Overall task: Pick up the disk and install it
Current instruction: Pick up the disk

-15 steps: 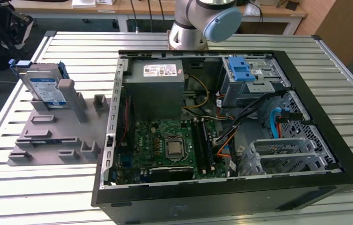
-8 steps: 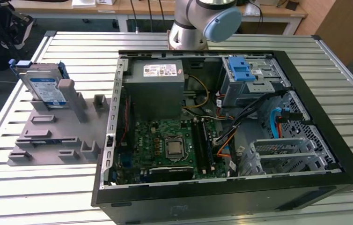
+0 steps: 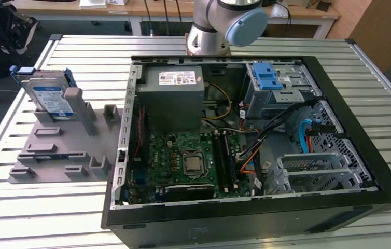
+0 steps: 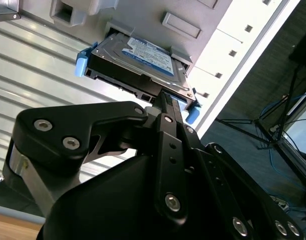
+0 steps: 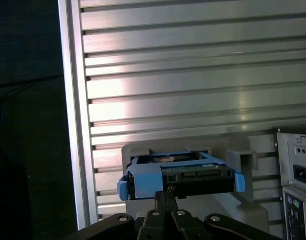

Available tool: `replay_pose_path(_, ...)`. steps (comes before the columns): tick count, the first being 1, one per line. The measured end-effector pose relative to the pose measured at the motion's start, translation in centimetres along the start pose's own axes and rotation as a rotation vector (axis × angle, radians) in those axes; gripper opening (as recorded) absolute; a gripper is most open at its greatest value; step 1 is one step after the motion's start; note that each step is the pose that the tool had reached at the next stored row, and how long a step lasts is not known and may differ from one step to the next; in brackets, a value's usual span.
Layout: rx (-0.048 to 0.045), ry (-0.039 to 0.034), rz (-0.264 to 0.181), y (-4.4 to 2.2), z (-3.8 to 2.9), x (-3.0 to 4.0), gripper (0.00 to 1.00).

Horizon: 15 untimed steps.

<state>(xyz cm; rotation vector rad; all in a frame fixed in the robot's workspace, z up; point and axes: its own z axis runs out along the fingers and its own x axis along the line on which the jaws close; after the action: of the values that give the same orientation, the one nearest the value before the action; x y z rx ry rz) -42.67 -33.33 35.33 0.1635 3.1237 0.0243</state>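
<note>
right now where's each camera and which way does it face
Exterior view: off the arm, above the table, looking down on the computer case and, on the exterior view's left, the disk standing in a grey fixture; the arm shows behind the case.
First wrist view: on the arm, looking along the claw at the disk's edge.
Second wrist view: on the arm, looking past the claw's black links at the disk's labelled face.
Shared: all three show the disk; both wrist views the claw.

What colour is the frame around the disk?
Blue; the frame shows best in the first wrist view.
</note>
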Motion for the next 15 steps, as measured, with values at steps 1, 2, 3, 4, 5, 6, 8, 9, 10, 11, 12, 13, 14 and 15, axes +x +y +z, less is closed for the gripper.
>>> replay_pose_path(1, -0.0001, 0.0000, -0.001, 0.00, 0.00, 0.00, 0.11)
replay_pose_path(2, -0.0001, 0.0000, -0.002, 0.00, 0.00, 0.00, 0.11)
replay_pose_path(3, -0.0001, 0.0000, -0.003, 0.00, 0.00, 0.00, 0.11)
replay_pose_path(4, -0.0001, 0.0000, -0.004, 0.00, 0.00, 0.00, 0.11)
replay_pose_path(5, -0.0001, 0.0001, -0.005, 0.00, 0.00, 0.00, 0.11)
replay_pose_path(6, -0.0001, 0.0001, -0.006, 0.00, 0.00, 0.00, 0.11)
replay_pose_path(8, -0.0001, 0.0001, -0.007, 0.00, 0.00, 0.00, 0.11)
replay_pose_path(9, -0.0001, 0.0001, -0.007, 0.00, 0.00, 0.00, 0.11)
replay_pose_path(10, -0.0002, 0.0001, -0.007, 0.00, 0.00, 0.00, 0.11)
replay_pose_path(11, -0.0001, 0.0001, -0.008, 0.00, 0.00, 0.00, 0.11)
replay_pose_path(12, -0.0001, 0.0001, -0.008, 0.00, 0.00, 0.00, 0.11)
replay_pose_path(13, -0.0002, 0.0001, -0.008, 0.00, 0.00, 0.00, 0.11)
replay_pose_path(14, -0.0001, 0.0001, -0.008, 0.00, 0.00, 0.00, 0.11)
replay_pose_path(15, -0.0002, 0.0001, -0.008, 0.00, 0.00, 0.00, 0.11)
